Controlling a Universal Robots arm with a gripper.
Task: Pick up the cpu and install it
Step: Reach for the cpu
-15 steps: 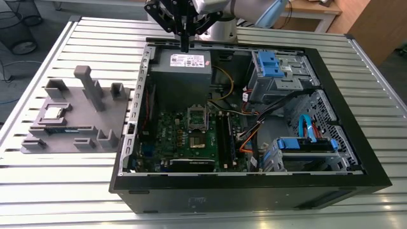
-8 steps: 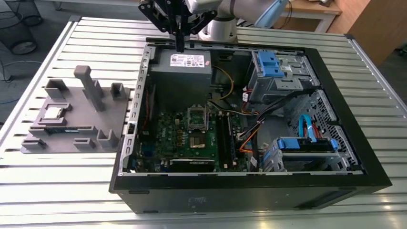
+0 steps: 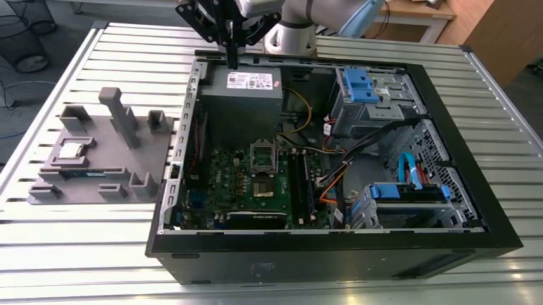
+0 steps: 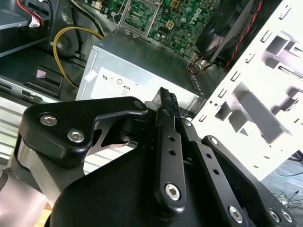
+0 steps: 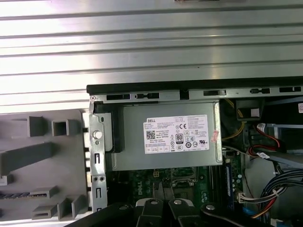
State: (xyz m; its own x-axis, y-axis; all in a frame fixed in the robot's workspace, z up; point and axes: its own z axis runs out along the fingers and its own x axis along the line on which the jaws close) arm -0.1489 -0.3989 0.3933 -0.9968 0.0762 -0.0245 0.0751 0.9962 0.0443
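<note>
The cpu (image 3: 70,150), a small silver square, lies in a pocket at the exterior view's left of the grey tray (image 3: 127,166). My gripper (image 3: 231,62) hangs over the far wall of the open computer case (image 3: 339,251), above the grey power supply (image 3: 244,86), well away from the cpu. Its fingers point down, pressed together with nothing between them. In the second wrist view the gripper (image 4: 165,96) (image 5: 164,191) sits over the power supply (image 5: 163,137). The silver socket frame (image 3: 264,155) stands on the green motherboard (image 3: 229,184), also seen in the first wrist view as the socket frame (image 5: 182,179).
A green memory stick (image 3: 85,173) lies on the tray, which carries tall grey posts (image 3: 119,114). Blue drive bays (image 3: 360,86), cables (image 3: 339,171) and the case walls crowd the exterior view's right. The case and tray rest on a slatted metal table (image 3: 85,254).
</note>
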